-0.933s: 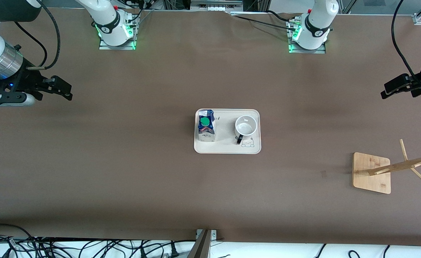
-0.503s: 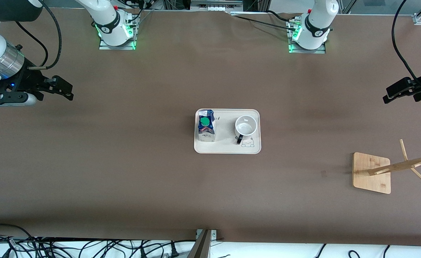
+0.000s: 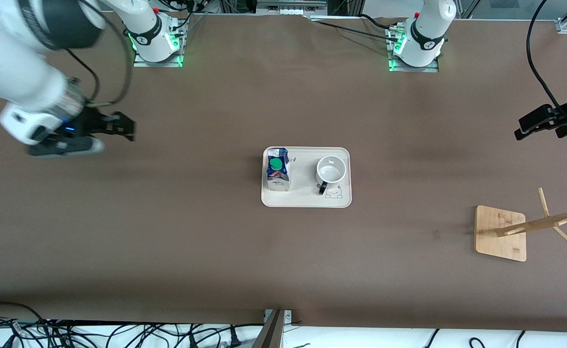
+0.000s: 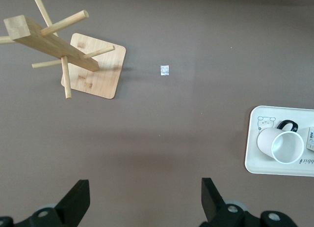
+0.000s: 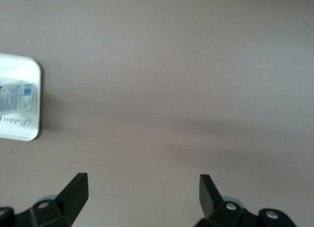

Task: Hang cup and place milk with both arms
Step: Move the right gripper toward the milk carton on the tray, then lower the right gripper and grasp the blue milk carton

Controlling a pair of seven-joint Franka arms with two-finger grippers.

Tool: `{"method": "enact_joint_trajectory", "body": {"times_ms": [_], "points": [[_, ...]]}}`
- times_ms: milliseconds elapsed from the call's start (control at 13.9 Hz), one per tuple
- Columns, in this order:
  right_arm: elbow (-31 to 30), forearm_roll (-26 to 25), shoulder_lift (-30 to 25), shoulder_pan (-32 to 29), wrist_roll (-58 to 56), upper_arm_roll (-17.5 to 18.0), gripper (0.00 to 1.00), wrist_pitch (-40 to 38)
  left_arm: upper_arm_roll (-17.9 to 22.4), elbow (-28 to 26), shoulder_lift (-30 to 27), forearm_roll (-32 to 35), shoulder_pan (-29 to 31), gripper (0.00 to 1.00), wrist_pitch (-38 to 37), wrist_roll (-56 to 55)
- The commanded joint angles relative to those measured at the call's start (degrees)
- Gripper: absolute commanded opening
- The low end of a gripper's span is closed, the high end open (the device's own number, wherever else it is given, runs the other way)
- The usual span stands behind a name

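Splayed right pincer (image 5: 142, 197) over bare table (image 5: 186, 79)

The white cup (image 3: 331, 170) stands upright, mouth up, on the tray (image 3: 306, 201) toward the left arm's end, its black handle pointing at the front camera. The milk (image 3: 278, 176), blue-topped with a green cap, stands upright at the tray's other end.

Counter (image 3: 177, 232) looked like matt brown paper, smooth. Tray (image 3: 306, 200) was matt cream plastic by the look. Cup (image 3: 331, 170) was glossy white, ceramic-looking. Milk (image 3: 277, 173) was printed carton, green plastic cap. Rack (image 3: 515, 231) was pale bare wood. My end effectors: left end effector (image 4: 144, 200), right end effector (image 5: 142, 195), matt black.
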Motion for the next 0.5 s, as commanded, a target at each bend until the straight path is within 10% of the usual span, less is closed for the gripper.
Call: {"method": "enact_joint_trajectory", "body": {"times_ms": [0,431], "points": [[3.69,1.05,4.94,5.69,8.39,0.62,1.0,1.27,0.58,0.24,0.08,-4.37,0.59,1.0,-0.23,0.14],[17.23,4.22,21.29,19.58,35.65,0.7,1.0,9.7,0.14,0.33,2.45,-5.46,3.68,1.0,0.12,1.19]]}}
